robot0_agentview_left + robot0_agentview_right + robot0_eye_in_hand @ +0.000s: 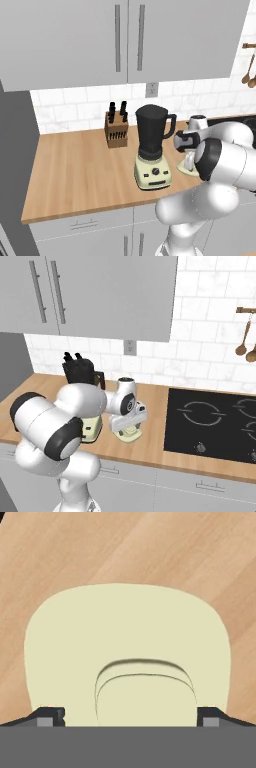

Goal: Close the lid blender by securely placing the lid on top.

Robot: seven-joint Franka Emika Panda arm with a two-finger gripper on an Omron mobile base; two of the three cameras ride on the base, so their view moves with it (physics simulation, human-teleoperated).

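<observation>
While lying flat on the wooden counter (pixel 75 165), lid (pixel 127 657) not yet lifted, not yet gripped. Sits just to the right of the blender (pixel 152 145), close to its cream base, well below the open jar top. Hovering directly over it, gripper (pixel 127 719) spread wide, fingertips (pixel 50 716) flanking the raised centre cap on either side without touching, as far as the hand view shows. Holding nothing. Reach judged done; closing on the cap, lifting, carrying across to the dark jar, and seating the lid squarely on the rim all left. Farther off: knife block (pixel 116 129) behind the blender against the tiled wall, black cooktop (pixel 212 423) to the right.
</observation>
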